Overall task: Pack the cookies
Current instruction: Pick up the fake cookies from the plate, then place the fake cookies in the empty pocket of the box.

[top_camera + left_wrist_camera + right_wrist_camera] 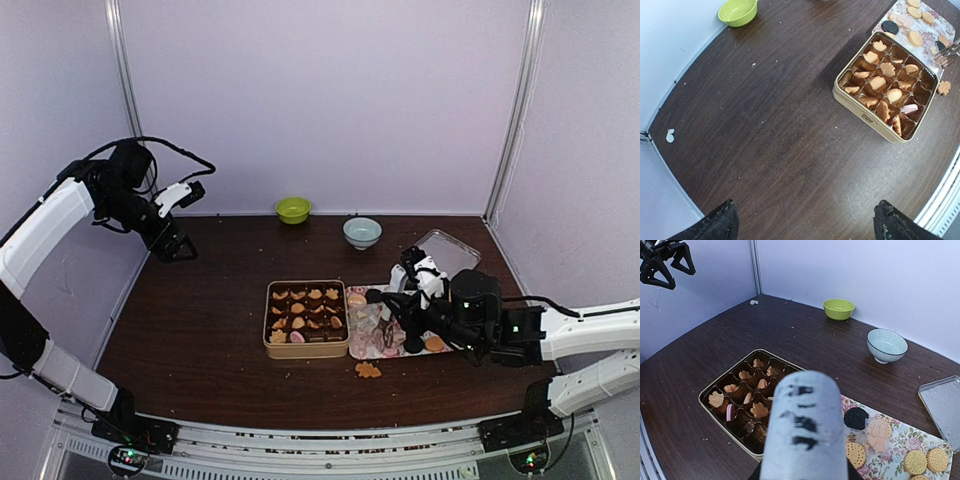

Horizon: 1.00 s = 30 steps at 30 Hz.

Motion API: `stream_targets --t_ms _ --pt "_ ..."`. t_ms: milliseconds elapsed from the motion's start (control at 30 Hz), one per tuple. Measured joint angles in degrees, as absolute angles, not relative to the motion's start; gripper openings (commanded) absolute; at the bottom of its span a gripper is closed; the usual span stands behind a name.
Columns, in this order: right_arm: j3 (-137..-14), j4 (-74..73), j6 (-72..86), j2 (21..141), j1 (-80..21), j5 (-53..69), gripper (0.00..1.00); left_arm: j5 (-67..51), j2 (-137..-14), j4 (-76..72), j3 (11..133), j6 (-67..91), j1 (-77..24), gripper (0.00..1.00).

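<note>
Cookies (880, 82) sit in most compartments of the tan tin (860, 114). More lie on the floral tray (900, 440) just beside its right side, and one loose cookie (367, 370) is on the tabletop (200, 320) in front. Right pincer (388, 325) hangs high over the tray; it is gripping something. Left pincer (175, 245) is released wide, raised at far left.

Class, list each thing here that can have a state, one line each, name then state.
Tin: open, partly filled.
Green bowl: upright, empty.
Blue bowl: upright, empty.
Metal tray: flat, empty.
Floral tray: holding loose cookies.
Left gripper: open, empty.
Right gripper: over floral tray, jaws closed on something.
</note>
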State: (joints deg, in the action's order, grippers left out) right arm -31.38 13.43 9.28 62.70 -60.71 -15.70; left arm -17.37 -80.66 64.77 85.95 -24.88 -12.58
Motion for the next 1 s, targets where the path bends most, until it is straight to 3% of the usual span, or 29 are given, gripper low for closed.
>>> stream_targets --t_ms 300,700,1000 --pt "-32.38 11.75 7.25 61.08 -58.46 -17.08 0.00 -17.72 -80.73 64.77 85.95 -24.86 -12.58 0.96" --pt "-33.71 8.86 5.96 61.08 -57.80 -17.39 0.00 -17.89 -80.82 64.77 85.95 -24.86 -12.58 0.96" --pt "-44.77 8.75 5.19 62.57 -58.70 -12.36 0.00 -17.91 -80.97 64.77 85.95 -24.84 -12.58 0.96"
